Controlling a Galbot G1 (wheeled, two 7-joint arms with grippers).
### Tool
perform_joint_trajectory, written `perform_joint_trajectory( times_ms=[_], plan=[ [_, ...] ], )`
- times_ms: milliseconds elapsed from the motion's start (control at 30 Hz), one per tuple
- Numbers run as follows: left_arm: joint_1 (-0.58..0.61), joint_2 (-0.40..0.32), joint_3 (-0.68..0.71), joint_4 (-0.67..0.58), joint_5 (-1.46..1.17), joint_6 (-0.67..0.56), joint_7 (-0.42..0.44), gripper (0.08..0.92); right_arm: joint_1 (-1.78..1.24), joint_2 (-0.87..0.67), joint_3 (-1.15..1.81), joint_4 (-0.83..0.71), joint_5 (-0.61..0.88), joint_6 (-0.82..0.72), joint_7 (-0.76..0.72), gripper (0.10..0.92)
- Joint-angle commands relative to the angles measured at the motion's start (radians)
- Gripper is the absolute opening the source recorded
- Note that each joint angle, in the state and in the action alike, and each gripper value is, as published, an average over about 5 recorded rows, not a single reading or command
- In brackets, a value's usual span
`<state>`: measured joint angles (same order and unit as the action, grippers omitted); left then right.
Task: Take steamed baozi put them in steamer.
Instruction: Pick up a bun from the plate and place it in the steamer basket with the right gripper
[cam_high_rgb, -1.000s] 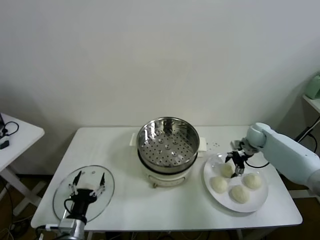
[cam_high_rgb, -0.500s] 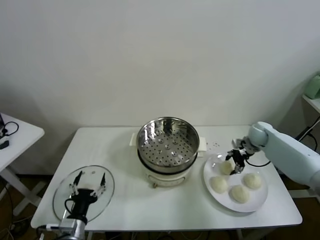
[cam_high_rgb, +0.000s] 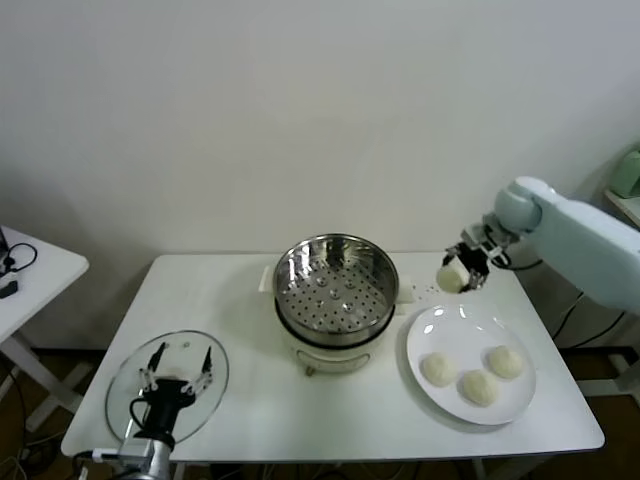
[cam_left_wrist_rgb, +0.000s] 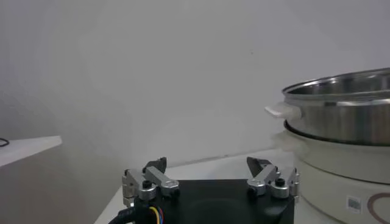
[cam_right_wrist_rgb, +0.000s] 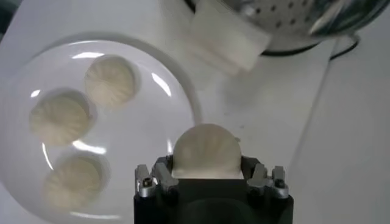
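Note:
My right gripper (cam_high_rgb: 464, 268) is shut on one cream-white baozi (cam_high_rgb: 452, 276) and holds it in the air above the table, between the steamer and the plate's far edge. In the right wrist view the baozi (cam_right_wrist_rgb: 206, 152) sits between the jaws of the gripper (cam_right_wrist_rgb: 206, 173). Three more baozi (cam_high_rgb: 479, 388) lie on the flat white plate (cam_high_rgb: 442, 326); they also show in the right wrist view (cam_right_wrist_rgb: 109, 80). The shiny steel steamer (cam_high_rgb: 336, 283) stands on its white base at the table's middle, its perforated floor bare. My left gripper (cam_high_rgb: 177, 368) is open and parked over the glass lid.
The round glass lid (cam_high_rgb: 123, 385) lies flat at the table's front left. The steamer's side (cam_left_wrist_rgb: 341, 115) fills one side of the left wrist view. A small white table (cam_high_rgb: 30, 270) stands off to the left. A wall runs behind the table.
My right gripper has lifted one baozi off the plate and carried it up and back. Three baozi stay on the plate. The left arm has not moved.

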<state>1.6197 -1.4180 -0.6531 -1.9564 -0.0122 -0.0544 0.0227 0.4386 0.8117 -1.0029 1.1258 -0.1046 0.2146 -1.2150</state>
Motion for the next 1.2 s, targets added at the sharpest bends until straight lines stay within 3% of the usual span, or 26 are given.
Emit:
perform_joint_trajectory(
  times_ms=[33, 333, 567, 1200],
  plan=[
    [-0.001, 0.001, 0.002, 0.0, 0.004, 0.005, 0.001, 0.823, 0.248, 0.042, -0.111, 0.157, -0.062, 0.118, -0.013, 0.704],
    [0.003, -0.001, 0.002, -0.001, 0.006, 0.01, 0.0, 0.823, 0.141, 0.197, -0.053, 0.313, -0.283, 0.21, -0.002, 0.699],
    [0.002, 0.0, -0.004, -0.006, 0.004, 0.014, -0.001, 0.823, 0.024, 0.337, -0.03, 0.226, -0.434, 0.262, 0.015, 0.696],
    [0.009, 0.008, -0.011, 0.012, 0.0, 0.008, 0.0, 0.823, -0.225, 0.491, 0.137, -0.073, -0.806, 0.384, 0.064, 0.696]
  ],
)
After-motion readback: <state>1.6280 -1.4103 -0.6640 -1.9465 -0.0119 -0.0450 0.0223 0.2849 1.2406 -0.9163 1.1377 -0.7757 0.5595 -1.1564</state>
